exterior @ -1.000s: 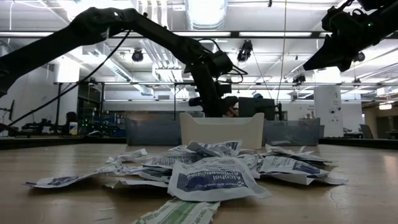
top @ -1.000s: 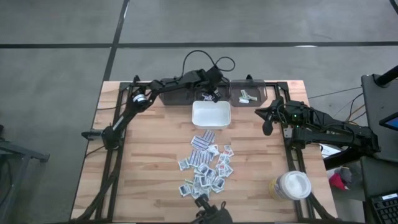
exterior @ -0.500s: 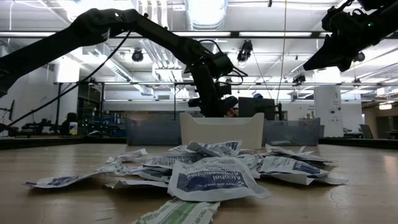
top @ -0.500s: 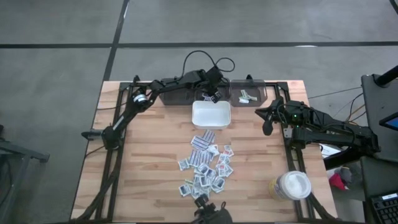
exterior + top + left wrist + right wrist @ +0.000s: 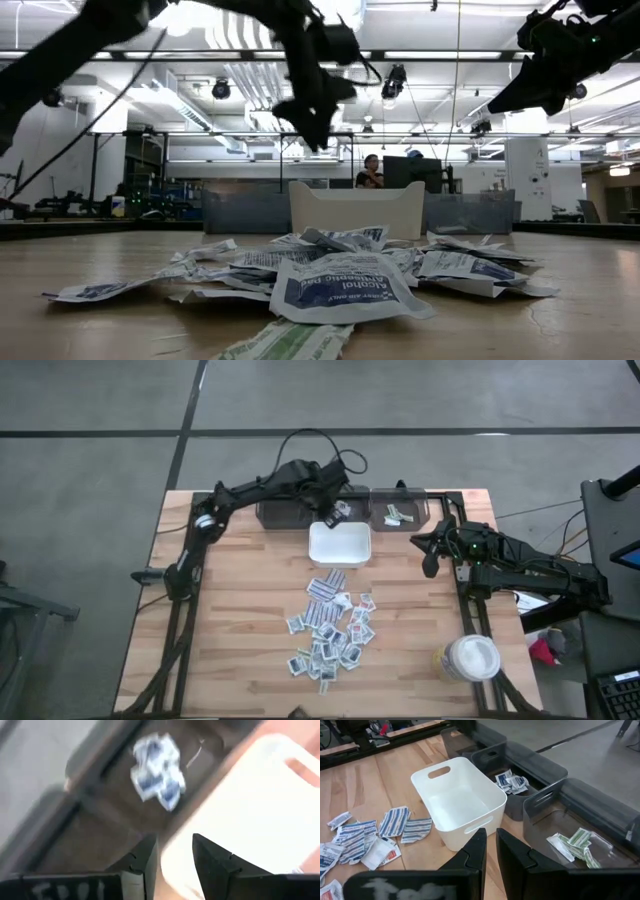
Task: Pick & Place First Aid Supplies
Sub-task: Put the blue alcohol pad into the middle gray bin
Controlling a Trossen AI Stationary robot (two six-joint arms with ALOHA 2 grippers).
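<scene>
Most of the sorting is still ahead of me, by my reckoning. The first aid supplies (image 5: 332, 630) lie mostly in a loose heap on the wooden table (image 5: 240, 610), on the near side of the white tray (image 5: 340, 545), which looks bare inside in the right wrist view. At the far edge stand dark bins: the middle bin (image 5: 520, 770) holds a few blue-printed packets (image 5: 511, 781), and the bin to its right (image 5: 585, 827) holds some greenish strips (image 5: 577, 842). So only a handful are put away, and the pile remains. My left gripper (image 5: 327, 512) hangs above the far edge of the table, over the line where the middle bin meets the tray, well clear of both. Its two fingers (image 5: 145, 862) stand apart with only a narrow gap between them, and nothing is held; the blue packets (image 5: 156, 770) lie below it in the bin. That view is smeared, so I take the packets to be lying loose, though I would not swear to it. My right gripper (image 5: 431, 556) waits at the right side of the table, level with the tray, fingers nearly together and empty. The round white-lidded jar (image 5: 471, 658) sits near the right corner.
</scene>
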